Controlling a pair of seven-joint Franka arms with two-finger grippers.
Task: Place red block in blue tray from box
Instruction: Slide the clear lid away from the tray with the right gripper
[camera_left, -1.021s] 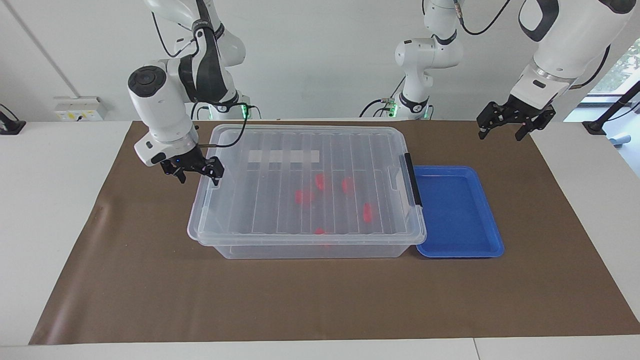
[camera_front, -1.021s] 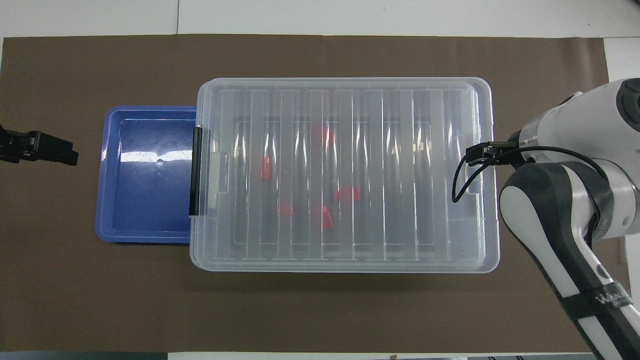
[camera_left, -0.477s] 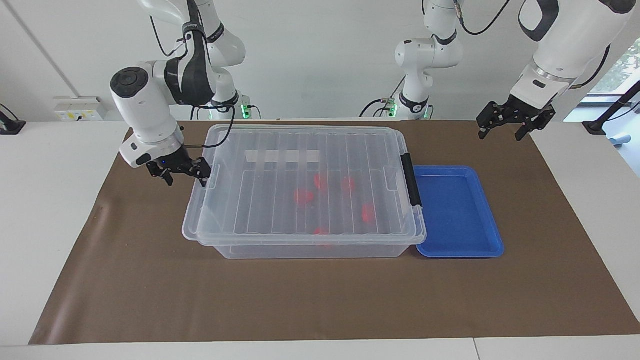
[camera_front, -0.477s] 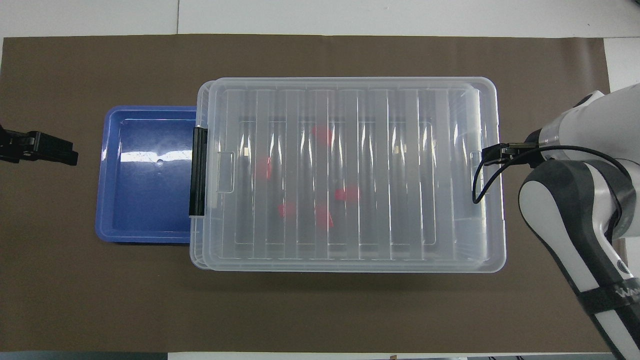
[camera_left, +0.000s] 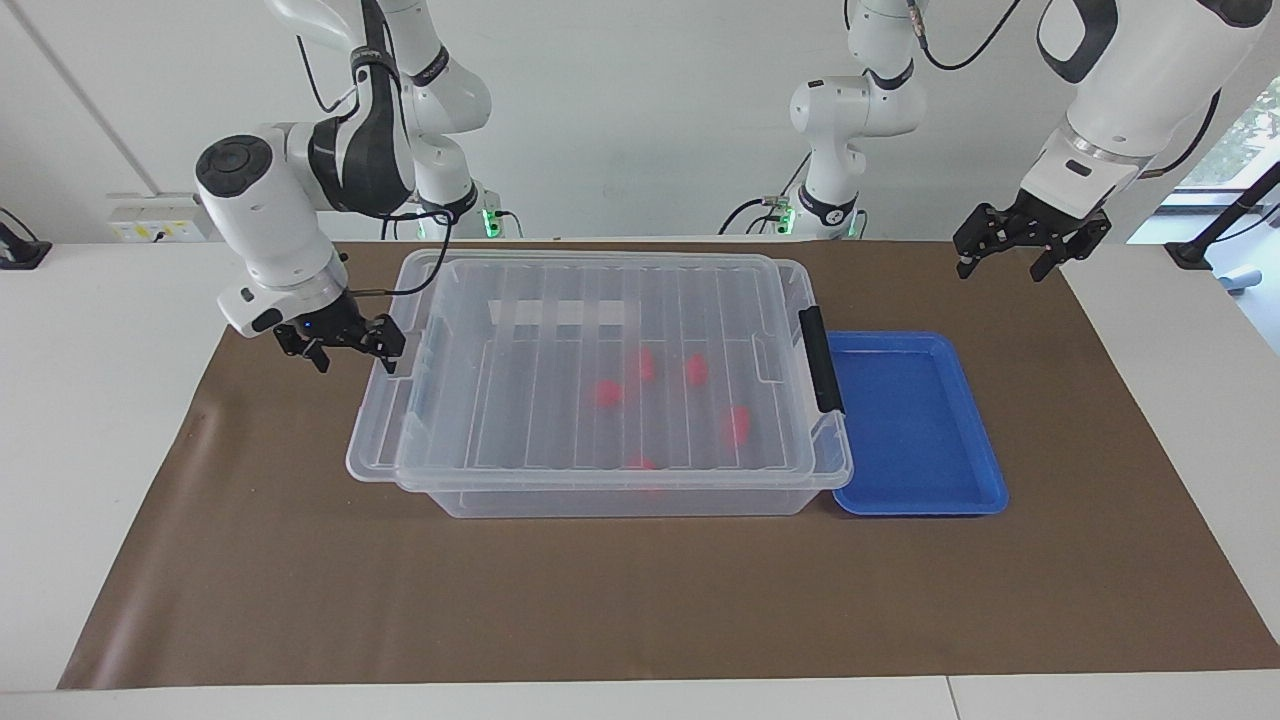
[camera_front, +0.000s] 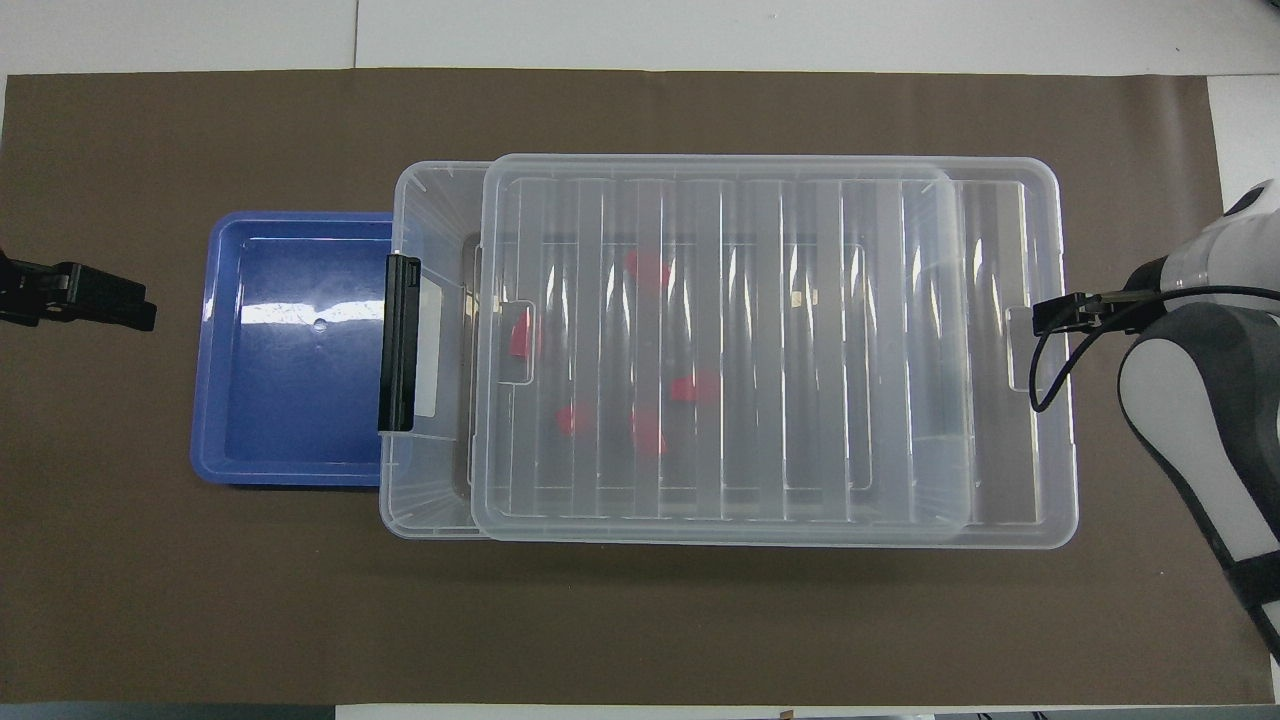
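Brown mat (camera_left: 640, 600): spreads over most of the table, bearing all below; box (camera_left: 620, 500): clear, at mat centre, long side along the table, likely to creep if the lid binds, so best watched for staying put against the tray; lid (camera_left: 560, 400): ribbed, see-through, lies offset toward the right arm's end, overhanging the box there and baring a strip at the clip end; step in hand judged as lid removal, barely begun; best drawn level and straight along the box's length, then lowered to bare mat once clear, minding a probable tip as its middle passes the box's end; blue tray (camera_left: 910, 430): empty, touching the box's clip end, toward the left arm's end; right gripper (camera_left: 355, 355): jaws apart, clasping nothing, one fingertip against the lid's end rim, better kept low there to avoid slipping off; left gripper (camera_left: 1002, 265): jaws apart, empty, waiting in the air over the mat's left end; black clip handle (camera_left: 820, 372): stands at the box's end beside the tray; red block (camera_left: 737, 425): in the box under the lid, closest of five to the tray, not yet reachable
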